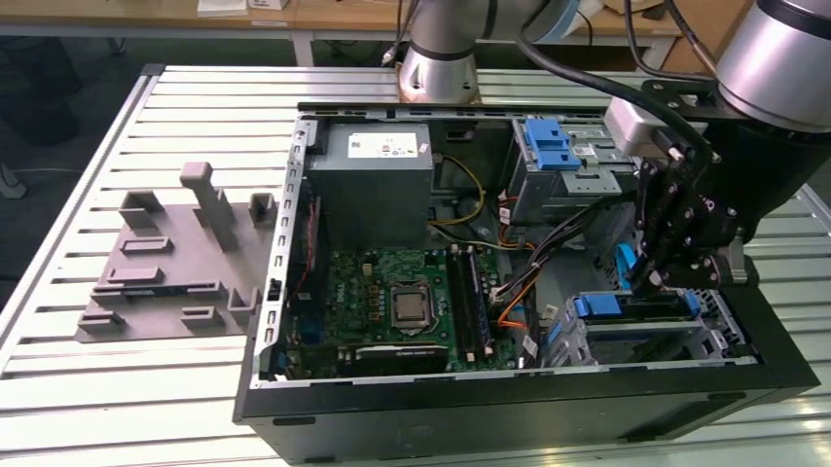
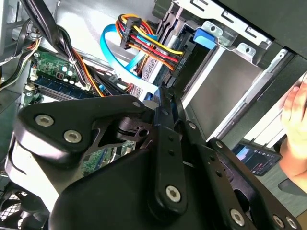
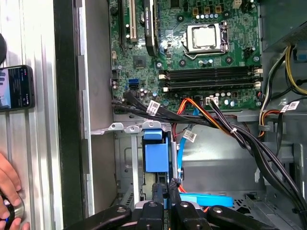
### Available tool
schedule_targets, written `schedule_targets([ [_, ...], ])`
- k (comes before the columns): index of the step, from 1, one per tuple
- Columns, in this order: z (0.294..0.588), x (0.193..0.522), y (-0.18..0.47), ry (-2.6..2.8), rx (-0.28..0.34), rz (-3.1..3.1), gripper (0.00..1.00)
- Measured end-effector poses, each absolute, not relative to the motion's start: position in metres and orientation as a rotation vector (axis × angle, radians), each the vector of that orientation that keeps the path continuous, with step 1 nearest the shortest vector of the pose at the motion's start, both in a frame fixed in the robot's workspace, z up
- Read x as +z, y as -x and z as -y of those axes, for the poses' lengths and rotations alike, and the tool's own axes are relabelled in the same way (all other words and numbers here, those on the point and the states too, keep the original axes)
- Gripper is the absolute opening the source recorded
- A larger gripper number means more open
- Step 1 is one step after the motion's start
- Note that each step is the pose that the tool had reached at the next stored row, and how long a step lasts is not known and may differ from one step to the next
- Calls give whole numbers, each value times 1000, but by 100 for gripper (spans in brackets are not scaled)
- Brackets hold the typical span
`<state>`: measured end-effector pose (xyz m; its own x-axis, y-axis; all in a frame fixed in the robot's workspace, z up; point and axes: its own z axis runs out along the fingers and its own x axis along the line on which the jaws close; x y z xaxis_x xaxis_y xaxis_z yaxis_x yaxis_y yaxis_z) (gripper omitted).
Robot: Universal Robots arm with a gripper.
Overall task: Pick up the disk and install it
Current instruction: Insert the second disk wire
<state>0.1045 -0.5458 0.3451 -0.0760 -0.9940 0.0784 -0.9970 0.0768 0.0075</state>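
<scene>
The disk sits in the drive cage at the front corner of the open computer case, and its blue caddy end (image 3: 156, 153) faces out of the slot; the exterior view shows the same caddy (image 1: 600, 305) low in the case on that view's right. My gripper (image 3: 165, 190) hangs down inside the case with its tips just beside the caddy's blue end. The fingers (image 2: 165, 103) look pressed together with nothing visible between them. In the exterior view the gripper (image 1: 653, 280) stands right above the cage. I cannot tell whether the tips touch the caddy.
Bundled cables (image 3: 225, 127) and a blue data cable (image 3: 181, 158) run close by the fingers. The motherboard (image 1: 403, 297) covers part of the case floor. A second blue caddy (image 1: 552, 146) sits in the upper bay. A grey fixture block (image 1: 169, 263) lies on the slatted table. A person's hand (image 3: 7, 189) and a phone (image 3: 14, 87) are beside the case.
</scene>
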Motion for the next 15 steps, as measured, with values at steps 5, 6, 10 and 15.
schedule_targets([
  [5, 546, 342, -106, -2094, 69, 2260, 16],
  [6, 546, 342, -106, -2094, 68, 2261, 16],
  [10, 545, 340, -108, -2094, 68, 2261, 16],
  [15, 545, 339, -108, -2094, 67, 2261, 16],
])
